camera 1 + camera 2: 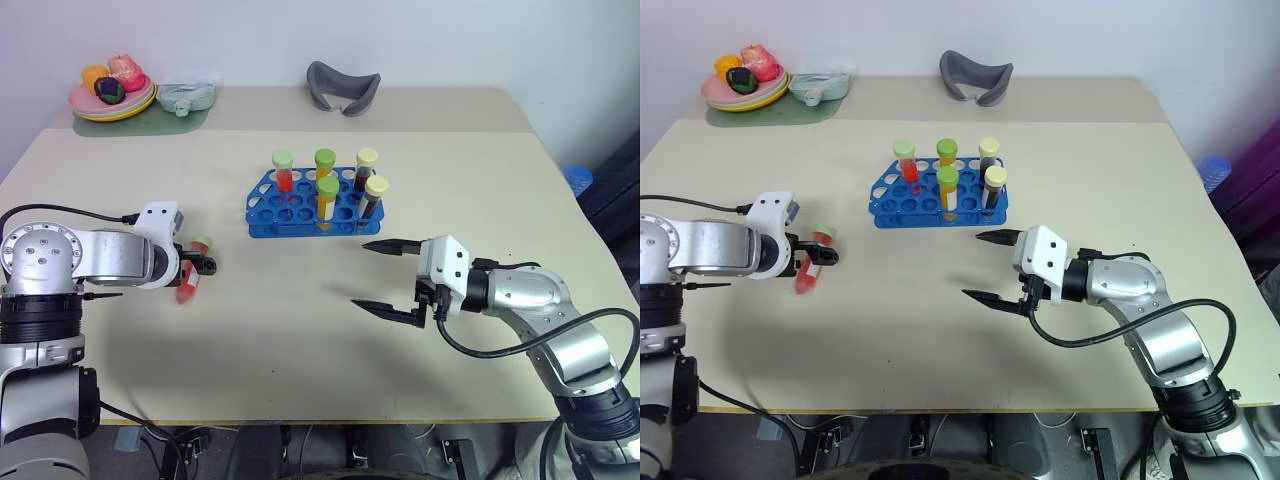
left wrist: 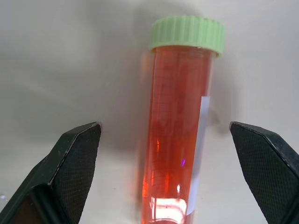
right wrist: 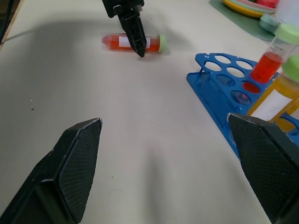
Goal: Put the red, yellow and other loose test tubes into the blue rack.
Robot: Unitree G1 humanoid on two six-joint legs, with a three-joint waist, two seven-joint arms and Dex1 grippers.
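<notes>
One loose test tube (image 2: 180, 126) of red liquid, capped in pale green, is seen lying on the desk (image 1: 300, 330), well to the left of the blue rack (image 1: 305, 204). It lies between the widely parted fingers of the left hand (image 1: 197, 266), which is poised over it with nothing gripped. Five capped tubes (image 1: 326, 198) are stood upright in the rack. The right hand (image 1: 382, 278) is held near and right of the rack, spread wide and empty.

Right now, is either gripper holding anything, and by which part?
Nothing is held. The left gripper is open astride the clear plastic red-liquid tube with a green cap, which lies on the table. The right gripper hangs open and empty.
</notes>
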